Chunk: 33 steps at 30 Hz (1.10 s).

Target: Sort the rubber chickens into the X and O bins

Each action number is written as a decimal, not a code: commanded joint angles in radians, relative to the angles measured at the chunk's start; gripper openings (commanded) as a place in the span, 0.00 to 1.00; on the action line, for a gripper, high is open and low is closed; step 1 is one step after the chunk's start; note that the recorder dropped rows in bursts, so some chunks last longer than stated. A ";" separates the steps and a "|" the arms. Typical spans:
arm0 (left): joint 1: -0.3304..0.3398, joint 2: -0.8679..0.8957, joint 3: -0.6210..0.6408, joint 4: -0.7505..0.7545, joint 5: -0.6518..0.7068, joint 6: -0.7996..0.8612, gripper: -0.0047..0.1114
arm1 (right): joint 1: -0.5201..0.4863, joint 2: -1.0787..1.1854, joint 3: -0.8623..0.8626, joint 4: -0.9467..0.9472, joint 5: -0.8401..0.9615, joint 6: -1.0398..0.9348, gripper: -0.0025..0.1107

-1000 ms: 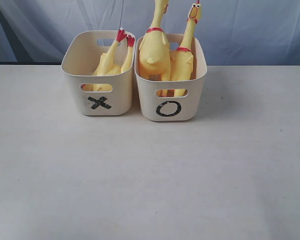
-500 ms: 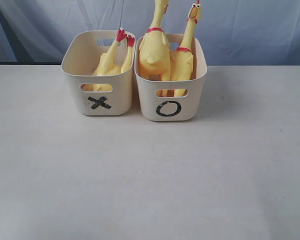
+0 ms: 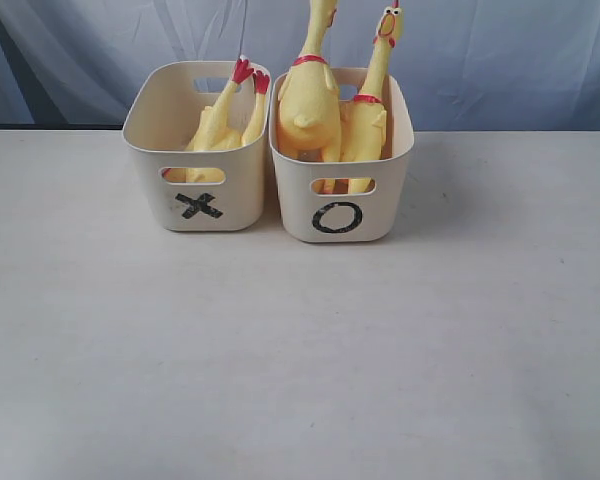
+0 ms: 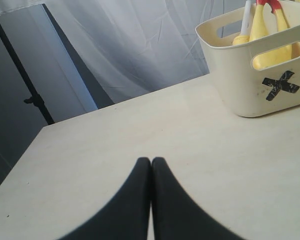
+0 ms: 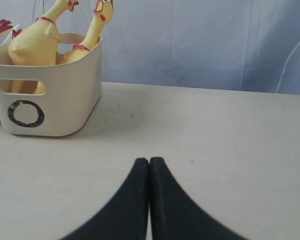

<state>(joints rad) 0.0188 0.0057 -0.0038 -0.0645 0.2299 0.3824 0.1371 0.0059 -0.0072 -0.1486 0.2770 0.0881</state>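
Left gripper (image 4: 151, 161) clenched, empty; right gripper (image 5: 149, 160) same. Your X bin (image 3: 146, 190), eleven o'clock: one chicken (image 3: 220, 125) feet-up. O bin (image 3: 294, 212), twelve: two chickens (image 3: 308, 100) upright.

Two bins are parked side by side on the table (image 3: 300, 350), toward its far edge, pretty much touching. The X bin (image 3: 242, 200) is set on the left, the O bin (image 3: 295, 215) on the right. A rubber chicken (image 3: 220, 125) is stuffed feet-up in the X bin. In the O bin, a bigger chicken (image 3: 308, 105) is stood on the left and a smaller chicken (image 3: 365, 120) on the right, necks poking above the rim. A curtain (image 3: 500, 60) is hung behind.
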 commanded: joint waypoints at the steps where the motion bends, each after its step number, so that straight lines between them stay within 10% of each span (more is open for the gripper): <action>1: -0.002 -0.006 0.004 -0.011 -0.013 -0.068 0.04 | 0.003 -0.006 0.007 -0.009 0.002 -0.029 0.01; 33: -0.002 -0.006 0.004 -0.029 -0.013 -0.243 0.04 | 0.003 -0.006 0.007 -0.009 0.004 -0.027 0.01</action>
<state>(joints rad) 0.0188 0.0057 -0.0038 -0.0822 0.2279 0.1461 0.1371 0.0059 -0.0072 -0.1504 0.2807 0.0666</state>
